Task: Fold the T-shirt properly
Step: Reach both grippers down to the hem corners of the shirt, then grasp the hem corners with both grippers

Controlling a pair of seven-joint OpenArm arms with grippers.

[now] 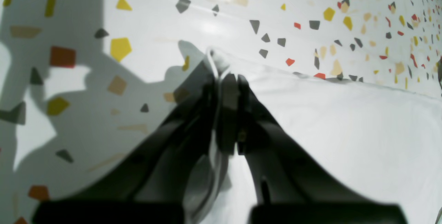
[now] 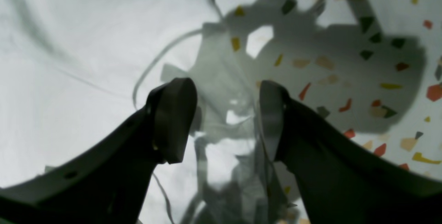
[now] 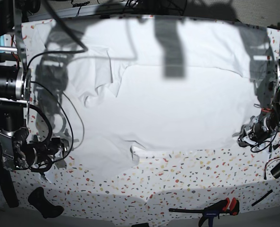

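Up close, left gripper [image 1: 226, 75] clenched on T-shirt [image 1: 345, 130] hem; right gripper [image 2: 226, 113] spread apart.

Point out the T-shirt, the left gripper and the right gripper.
T-shirt [image 3: 177, 109]: base view, flat middle of the cloth.
left gripper [image 1: 226, 75]: left wrist view, tips pinching the shirt's edge.
right gripper [image 2: 226, 113]: right wrist view, gap between tips.
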